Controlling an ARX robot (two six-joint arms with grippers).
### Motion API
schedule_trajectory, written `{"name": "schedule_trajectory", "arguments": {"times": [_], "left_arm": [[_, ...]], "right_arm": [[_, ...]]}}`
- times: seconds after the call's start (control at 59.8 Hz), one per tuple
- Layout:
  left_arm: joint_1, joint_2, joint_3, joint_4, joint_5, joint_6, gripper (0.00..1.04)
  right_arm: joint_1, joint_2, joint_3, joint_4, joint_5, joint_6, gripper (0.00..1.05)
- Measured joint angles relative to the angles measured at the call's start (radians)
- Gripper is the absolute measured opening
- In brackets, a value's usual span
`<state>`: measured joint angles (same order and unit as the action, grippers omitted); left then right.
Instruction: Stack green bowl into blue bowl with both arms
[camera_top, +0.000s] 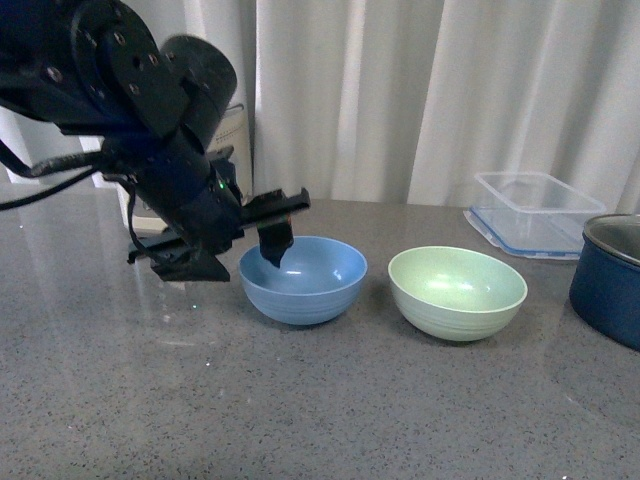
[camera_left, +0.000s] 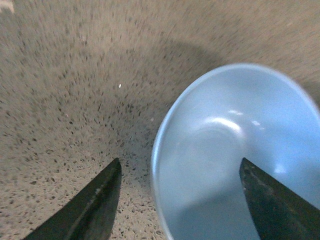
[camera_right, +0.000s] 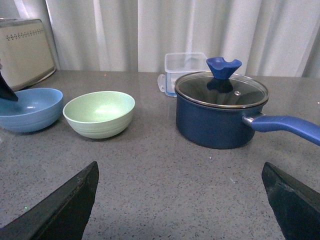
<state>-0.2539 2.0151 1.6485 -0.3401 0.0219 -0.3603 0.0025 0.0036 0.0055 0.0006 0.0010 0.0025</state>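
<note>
The blue bowl (camera_top: 304, 279) stands on the grey table left of centre. The green bowl (camera_top: 457, 292) stands just to its right, apart from it. My left gripper (camera_top: 240, 245) is open and straddles the blue bowl's left rim, one finger inside the bowl and one outside. In the left wrist view the blue bowl (camera_left: 235, 150) lies between the open fingers (camera_left: 100, 200). My right gripper (camera_right: 181, 172) is open and empty, low over bare table; it is out of the front view. The right wrist view shows the green bowl (camera_right: 99, 114) and the blue bowl (camera_right: 27, 109) far off.
A dark navy pot (camera_right: 220, 117) with a glass lid and long handle stands at the right, seen also in the front view (camera_top: 610, 280). A clear lidded container (camera_top: 535, 210) sits behind it. A cream appliance (camera_right: 25, 52) stands at the back left. Curtains hang behind.
</note>
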Motion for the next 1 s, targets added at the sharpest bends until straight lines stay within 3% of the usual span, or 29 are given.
{"name": "schedule_trajectory", "arguments": {"times": [0.167, 0.217, 0.268, 0.335, 0.401, 0.753, 1.004], "left_arm": [[0.026, -0.237, -0.173, 0.208, -0.003, 0.096, 0.98], [0.036, -0.312, -0.247, 0.303, -0.019, 0.146, 1.00], [0.044, -0.406, -0.348, 0.430, -0.054, 0.210, 0.96], [0.055, -0.517, -0.501, 0.657, -0.180, 0.276, 0.84], [0.074, -0.602, -0.647, 0.812, -0.196, 0.311, 0.71], [0.143, -0.818, -1.151, 1.037, -0.126, 0.349, 0.07], [0.182, -0.962, -1.350, 1.079, -0.094, 0.352, 0.04]], "right_arm": [[0.000, 0.000, 0.000, 0.000, 0.000, 0.000, 0.95], [0.000, 0.000, 0.000, 0.000, 0.000, 0.000, 0.95], [0.000, 0.000, 0.000, 0.000, 0.000, 0.000, 0.95], [0.000, 0.000, 0.000, 0.000, 0.000, 0.000, 0.95], [0.000, 0.000, 0.000, 0.000, 0.000, 0.000, 0.95], [0.000, 0.000, 0.000, 0.000, 0.000, 0.000, 0.95], [0.000, 0.000, 0.000, 0.000, 0.000, 0.000, 0.95]]}}
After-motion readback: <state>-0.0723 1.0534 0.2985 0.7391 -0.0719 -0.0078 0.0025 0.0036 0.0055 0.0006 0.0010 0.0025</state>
